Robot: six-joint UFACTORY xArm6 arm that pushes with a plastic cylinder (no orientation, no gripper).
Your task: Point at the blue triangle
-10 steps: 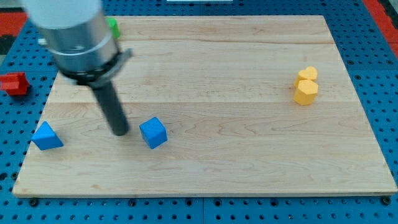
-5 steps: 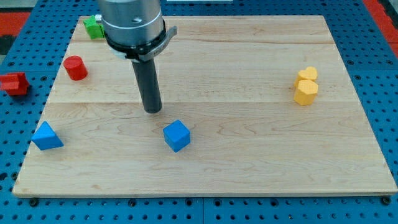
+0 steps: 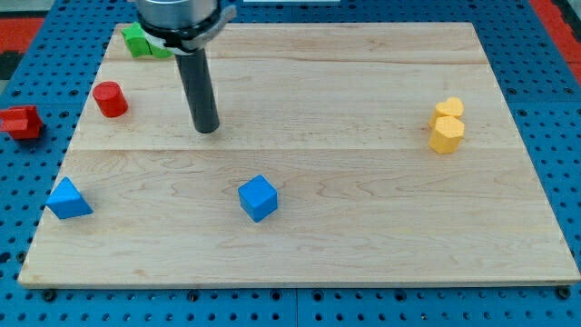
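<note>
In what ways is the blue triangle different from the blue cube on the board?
Shape: the blue triangle is a wedge with a pointed top; the blue cube has square faces.
Place: the blue triangle lies near the board's left edge; the blue cube lies nearer the middle.
Distance from my tip: the blue cube is closer than the blue triangle; it touches neither.
Both are the same blue and rest on the wooden board.

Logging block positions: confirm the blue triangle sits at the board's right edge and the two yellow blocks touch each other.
Wrong on the side: the camera view shows the blue triangle at the board's left edge. The two yellow blocks do touch.
</note>
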